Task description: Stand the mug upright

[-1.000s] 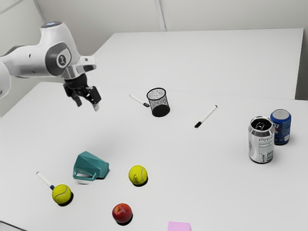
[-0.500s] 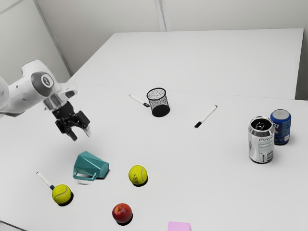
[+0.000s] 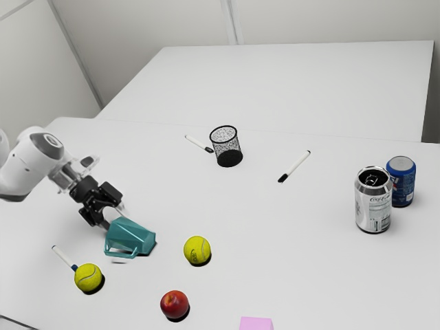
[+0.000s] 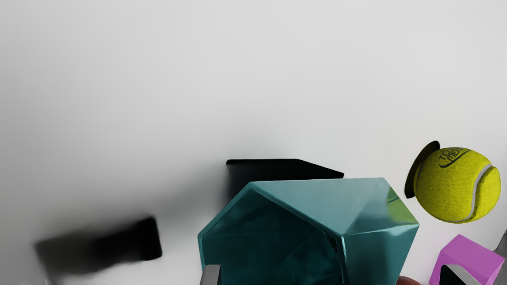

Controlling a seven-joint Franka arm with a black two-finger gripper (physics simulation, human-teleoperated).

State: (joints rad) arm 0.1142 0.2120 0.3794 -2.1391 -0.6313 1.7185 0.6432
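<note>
Claw (image 3: pixel 115 218) at the sideways mug (image 3: pixel 132 236)

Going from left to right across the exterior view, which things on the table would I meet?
White marker, tennis ball, teal mug on its side, apple, second tennis ball, black mesh cup, pink block, another marker, silver can, blue can.

bright light, v. dark shadows beside tennis ball (image 4: pixel 457 185) & mug (image 4: pixel 336 206) w/ pale sheen

Teal faceted mug (image 3: pixel 130 237), on its side
</note>
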